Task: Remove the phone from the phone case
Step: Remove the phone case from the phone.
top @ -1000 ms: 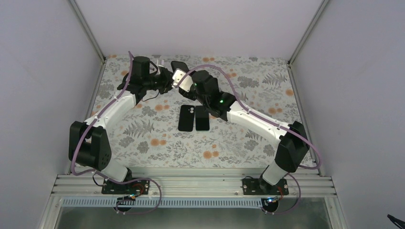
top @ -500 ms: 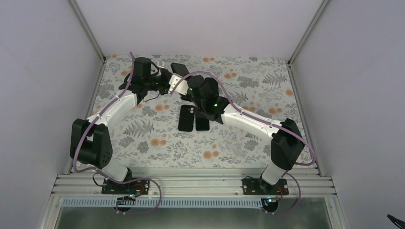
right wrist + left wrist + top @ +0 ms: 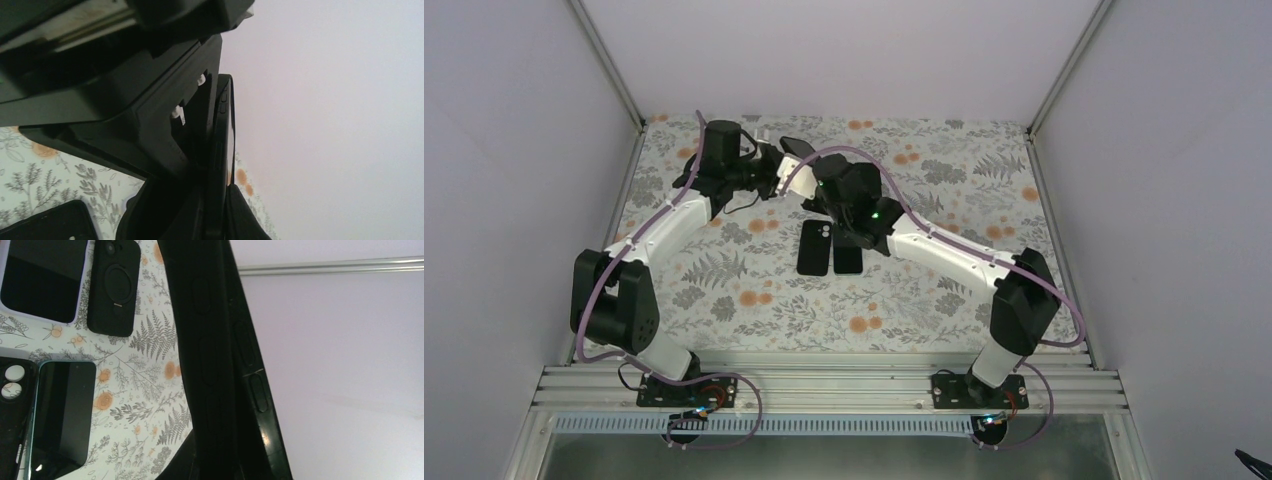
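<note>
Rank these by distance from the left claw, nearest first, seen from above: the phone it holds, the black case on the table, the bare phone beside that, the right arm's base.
1. cased phone: in the left gripper, at the back.
2. black case: mid-table, left of the pair.
3. bare phone: just right of it.
4. right arm's base: near edge, right.

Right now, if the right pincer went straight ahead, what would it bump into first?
Probably the black cased phone, right at its fingertips. The left pincer holding it sits just behind, though depth is unclear.
</note>
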